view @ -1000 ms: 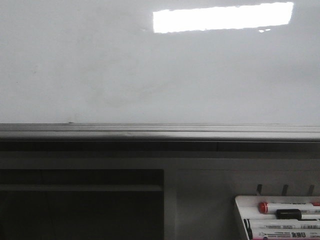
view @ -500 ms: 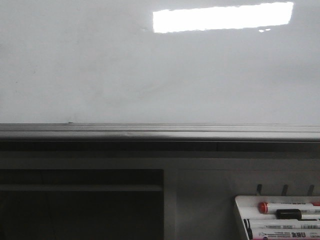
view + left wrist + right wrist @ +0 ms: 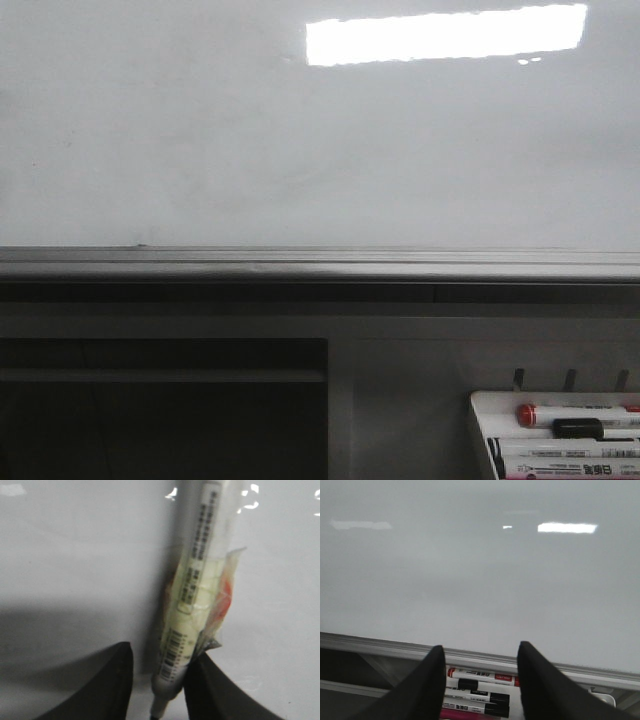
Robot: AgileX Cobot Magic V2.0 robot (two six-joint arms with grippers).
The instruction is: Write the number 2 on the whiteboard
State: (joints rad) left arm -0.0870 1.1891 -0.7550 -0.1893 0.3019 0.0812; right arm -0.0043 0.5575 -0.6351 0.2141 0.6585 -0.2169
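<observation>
Left gripper [image 3: 159, 680] jaws part-open, marker [image 3: 187, 605] against one; right gripper [image 3: 479, 680] empty.

Whiteboard [image 3: 200, 130] upright, glossy white, faint grey smudges, grey rail along lower edge

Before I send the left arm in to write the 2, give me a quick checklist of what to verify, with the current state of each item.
1. Marker held: ok. The left gripper has the marker between its fingers, lying against one of them.
2. Tip exposed: cannot tell. The end of the marker near the fingers is blurred and partly cut off.
3. Board surface: ok. The whiteboard shows only faint smudges and no digit yet.
4. Tip touching the board: cannot tell from the left wrist view.
5. Right gripper out of the way: ok. It is open and empty, over the tray of markers below the rail.
</observation>
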